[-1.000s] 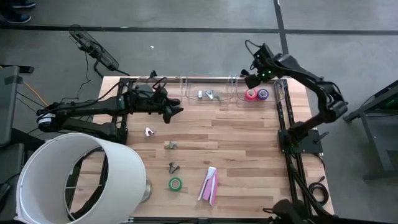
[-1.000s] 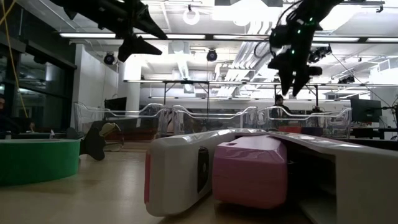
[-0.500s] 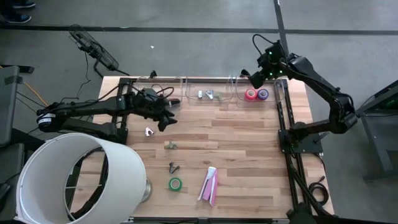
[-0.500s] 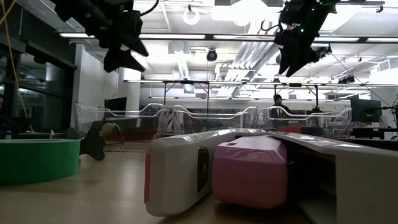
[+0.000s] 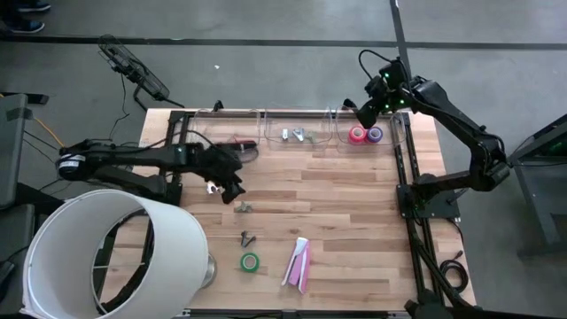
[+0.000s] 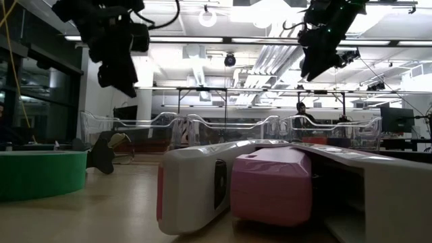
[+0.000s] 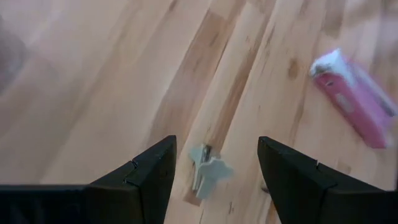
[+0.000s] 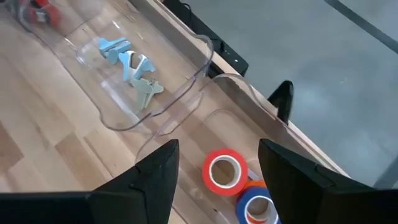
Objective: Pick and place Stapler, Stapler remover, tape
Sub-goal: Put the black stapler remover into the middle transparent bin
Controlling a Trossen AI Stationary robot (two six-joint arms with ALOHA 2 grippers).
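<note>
A pink-and-white stapler (image 5: 299, 263) lies near the table's front edge, with a green tape roll (image 5: 250, 261) to its left. Loose stapler removers lie on the wood (image 5: 244, 207), (image 5: 248, 237), (image 5: 213, 187). My left gripper (image 5: 236, 190) hangs open, slanting down over the pale remover (image 7: 208, 171), clear of it. My right gripper (image 5: 363, 113) hangs open, high above the far right clear bin (image 5: 390, 124), which holds a red tape roll (image 8: 224, 169) and a blue-purple one (image 8: 255, 208).
Three clear bins line the far edge; the middle one (image 5: 297, 135) holds several stapler removers (image 8: 134, 65). A big white cylinder (image 5: 106, 257) covers the near left corner in the high view. Bare wood lies at the table's centre and right.
My left gripper has come down and toward the table's near edge, tipping from nearly level to slanting down over the stapler removers. My right gripper rose a little above the far right bin and rolled, then stayed still. Nothing on the table has moved.
</note>
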